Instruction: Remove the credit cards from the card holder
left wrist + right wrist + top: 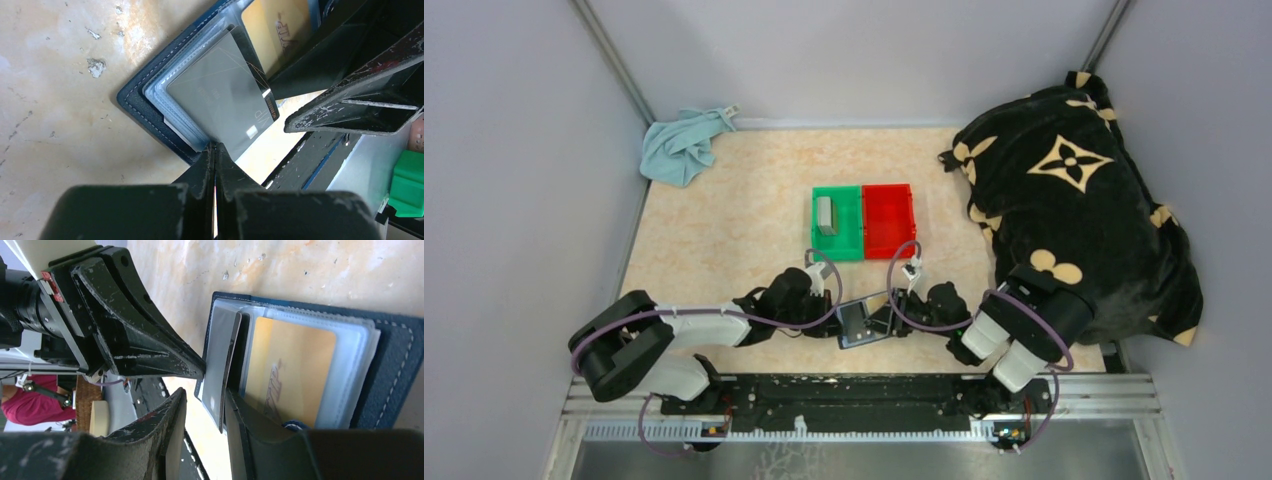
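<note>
The navy card holder (856, 323) lies open on the table between my two grippers. In the left wrist view a grey card (220, 90) sticks up out of its clear sleeves (155, 92), and a tan-gold card (277, 30) sits in the far pocket. My left gripper (215, 150) is shut on the card holder's edge. My right gripper (207, 395) is open, with the grey card's (220, 360) edge between its fingers. One finger (260, 430) presses on the tan-gold card's (290, 370) page. A small grey block (826, 214) lies in the green bin (849, 240).
A red bin (889, 220) stands beside the green bin, just beyond the card holder. A black flower-patterned blanket (1074, 200) is heaped at the right. A light blue cloth (682, 145) lies at the back left corner.
</note>
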Controlling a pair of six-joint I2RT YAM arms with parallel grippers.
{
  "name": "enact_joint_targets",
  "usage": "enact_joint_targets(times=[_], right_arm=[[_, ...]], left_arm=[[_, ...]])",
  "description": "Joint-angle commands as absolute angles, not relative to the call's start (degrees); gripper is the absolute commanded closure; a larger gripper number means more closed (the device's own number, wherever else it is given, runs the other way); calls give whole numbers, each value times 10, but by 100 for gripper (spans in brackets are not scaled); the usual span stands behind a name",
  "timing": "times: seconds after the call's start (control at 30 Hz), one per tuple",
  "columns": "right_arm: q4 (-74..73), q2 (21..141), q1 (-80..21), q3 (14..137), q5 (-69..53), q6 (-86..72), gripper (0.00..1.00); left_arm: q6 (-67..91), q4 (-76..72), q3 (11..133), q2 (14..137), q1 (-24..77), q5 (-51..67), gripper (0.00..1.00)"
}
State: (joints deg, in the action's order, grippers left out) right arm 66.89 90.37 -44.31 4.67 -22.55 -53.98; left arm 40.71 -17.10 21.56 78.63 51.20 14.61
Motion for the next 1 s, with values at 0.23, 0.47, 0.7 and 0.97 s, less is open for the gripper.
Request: enact_joint_targets(times=[0.23,0.47,0.7,0.97], right_arm=[[839,1017,-463,90,-302,-577,66],[817,1040,-481,102,-292,-561,66],[799,1050,-505,117,-275,-552,66],[799,1013,-490,87,-263,-553,66]], left_arm=[[404,-188,212,786,512,146,100],[404,-186,213,782,508,145,100],[405,-185,212,782,507,147,100],[408,-189,204,780,506,146,100]])
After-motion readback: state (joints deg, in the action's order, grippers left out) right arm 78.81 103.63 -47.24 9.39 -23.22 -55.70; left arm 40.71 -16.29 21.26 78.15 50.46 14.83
